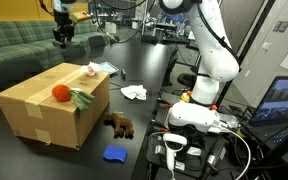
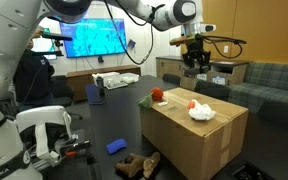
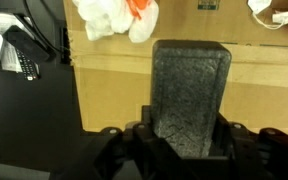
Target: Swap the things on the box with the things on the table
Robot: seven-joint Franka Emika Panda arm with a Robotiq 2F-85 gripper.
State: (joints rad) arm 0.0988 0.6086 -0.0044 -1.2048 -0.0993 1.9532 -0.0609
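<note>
The gripper (image 3: 189, 140) hangs high over the box (image 1: 39, 112) on the black table (image 1: 134, 115), clamped on a dark grey block (image 3: 189, 80). An orange toy (image 1: 59, 93) sits on the box top.

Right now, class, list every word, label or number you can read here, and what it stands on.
No text can be read.
On the cardboard box: small printed marks, too blurred to read.
On the wall monitor: a blue picture, too blurred to read.
On the laptop screen: too small to read.
</note>
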